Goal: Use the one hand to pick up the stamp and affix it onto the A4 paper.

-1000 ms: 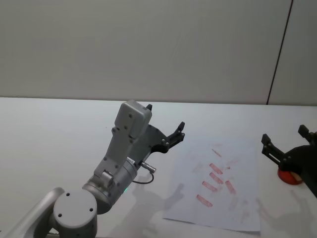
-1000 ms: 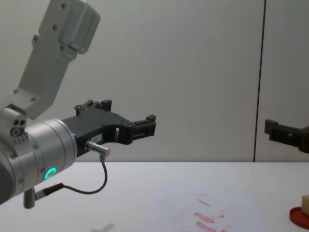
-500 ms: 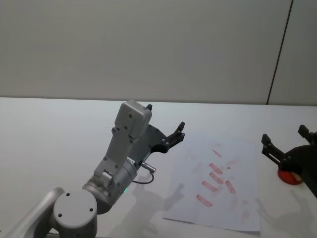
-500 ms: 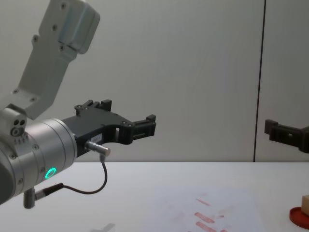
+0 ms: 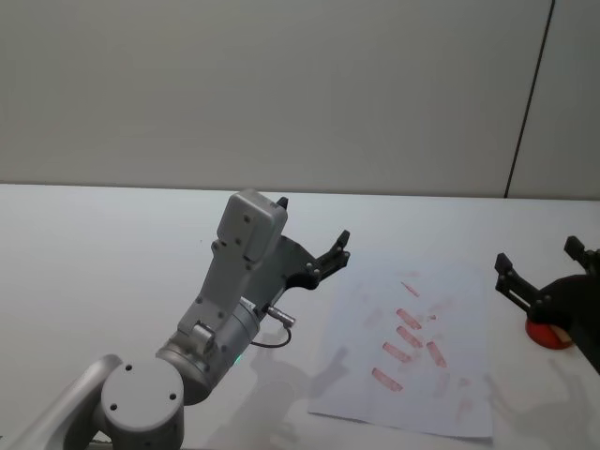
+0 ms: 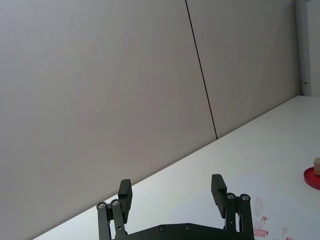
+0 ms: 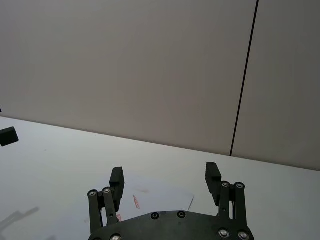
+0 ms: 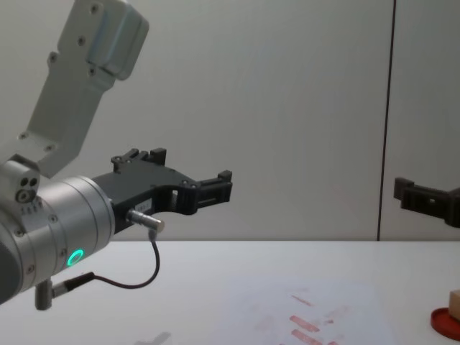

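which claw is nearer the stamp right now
Right. The right claw hovers open above the stamp on its red pad; the left claw hangs open on the other side of the A4 paper.

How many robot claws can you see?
2. The left gripper hovers open left of the A4 paper; the right gripper hovers open near the red pad.

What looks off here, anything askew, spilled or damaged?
Only the A4 paper: it lies skewed to the far edge of the table, its red marks scattered at mixed angles, some faint. The stamp sits on the red pad; nothing spilled. The left gripper and right gripper are open, above the table.
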